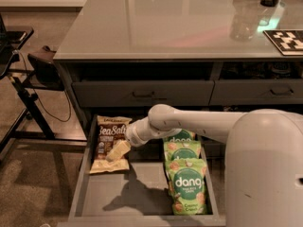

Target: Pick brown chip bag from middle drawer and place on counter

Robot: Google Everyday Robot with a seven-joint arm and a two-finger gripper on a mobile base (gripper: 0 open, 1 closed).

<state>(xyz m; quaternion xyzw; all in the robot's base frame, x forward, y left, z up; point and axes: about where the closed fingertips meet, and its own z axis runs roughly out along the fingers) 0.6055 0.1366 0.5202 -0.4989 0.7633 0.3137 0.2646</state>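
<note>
Cream claw (118, 150) hovers over the crinkly cream-and-brown chip bag (108, 134) at nine o'clock in the shallow dark grey drawer (137, 193), spread or pinching I cannot tell; best bite mid-bag, lift straight.

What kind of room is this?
Probably an office snack spot: a grey counter, an open drawer holding green dang bags, and the robot's hand at the brown chip bag.
</note>
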